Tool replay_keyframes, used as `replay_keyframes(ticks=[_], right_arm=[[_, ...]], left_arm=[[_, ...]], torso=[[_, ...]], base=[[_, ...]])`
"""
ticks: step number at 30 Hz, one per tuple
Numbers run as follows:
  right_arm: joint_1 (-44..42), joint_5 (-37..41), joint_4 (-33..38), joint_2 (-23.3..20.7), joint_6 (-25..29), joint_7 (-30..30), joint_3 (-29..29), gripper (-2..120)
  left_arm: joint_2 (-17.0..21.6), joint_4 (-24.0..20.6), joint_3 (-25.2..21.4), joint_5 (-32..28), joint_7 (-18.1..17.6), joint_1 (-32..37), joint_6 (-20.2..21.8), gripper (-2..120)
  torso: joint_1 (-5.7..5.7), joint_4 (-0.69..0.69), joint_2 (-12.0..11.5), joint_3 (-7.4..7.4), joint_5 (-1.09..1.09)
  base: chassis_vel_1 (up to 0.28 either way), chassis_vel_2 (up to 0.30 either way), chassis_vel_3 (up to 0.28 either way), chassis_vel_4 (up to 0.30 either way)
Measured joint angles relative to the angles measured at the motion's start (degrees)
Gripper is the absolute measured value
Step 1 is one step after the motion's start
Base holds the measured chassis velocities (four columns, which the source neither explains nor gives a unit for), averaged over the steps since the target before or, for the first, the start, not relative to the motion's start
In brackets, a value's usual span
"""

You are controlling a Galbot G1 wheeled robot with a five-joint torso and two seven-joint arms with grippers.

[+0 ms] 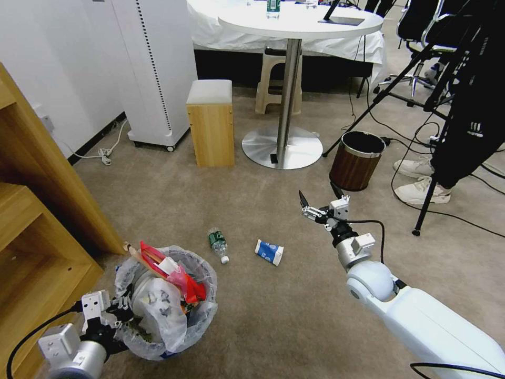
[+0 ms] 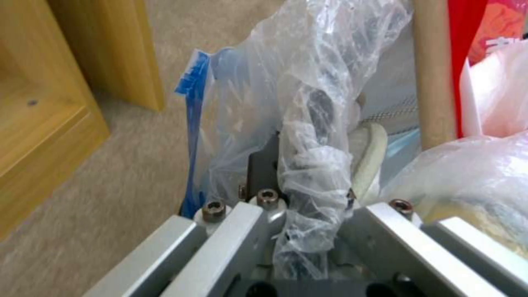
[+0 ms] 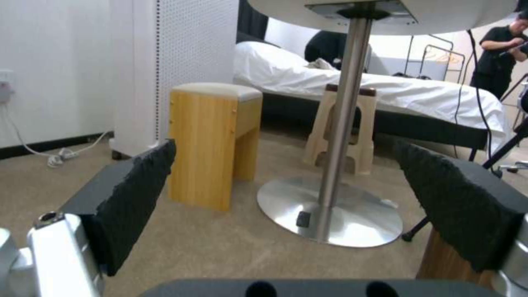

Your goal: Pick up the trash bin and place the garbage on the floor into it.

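a small round dark trash bin (image 1: 167,310), lined with a crumpled translucent white plastic bag, is seen in the head view on the beige short-pile carpet floor (image 1: 273,316), close to the low wooden shelf unit (image 1: 37,231) at the left. the bin's left rim is gripped by the left gripper (image 1: 122,311), whose fingers are clamped on the bag-covered edge; in the left wrist view the bunched plastic liner (image 2: 313,165) is seen pinched between the metal fingers. the bin is already stuffed: red wrappers (image 1: 181,273), a wooden stick (image 1: 142,259) leaning out toward the shelf, and pale bagged items are heaped inside

two pieces of garbage are left on the carpet just beyond the bin: a small clear bottle with a green label (image 1: 218,244), lying on its side, and, a little to its right, a white and blue paper packet (image 1: 269,251), also lying flat. the two are near each other but apart

the right gripper (image 1: 317,202) is held above the carpet, beyond and to the right of the packet, with nothing in it; its black padded fingers (image 3: 132,194) are spread wide apart in the right wrist view. behind it a brown wood-grain cylinder bin with a metal rim (image 1: 356,160) stands upright, and farther back a round white pedestal table (image 1: 294,79) and a small wooden stool with a pale cushion (image 1: 211,122) are seen
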Motion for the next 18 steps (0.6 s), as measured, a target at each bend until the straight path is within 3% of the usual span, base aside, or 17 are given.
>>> replay_keyframes(ticks=[18], right_arm=[[-0.47, -0.5, -0.83, 0.52, 0.97, -0.67, -0.23, 100]], left_arm=[[1.42, 1.38, -1.02, -1.52, -0.33, -1.07, 0.3, 0]], torso=[[0.01, -0.01, 0.0, 0.0, -0.01]], base=[[-0.132, 0.131, 0.13, -0.13]])
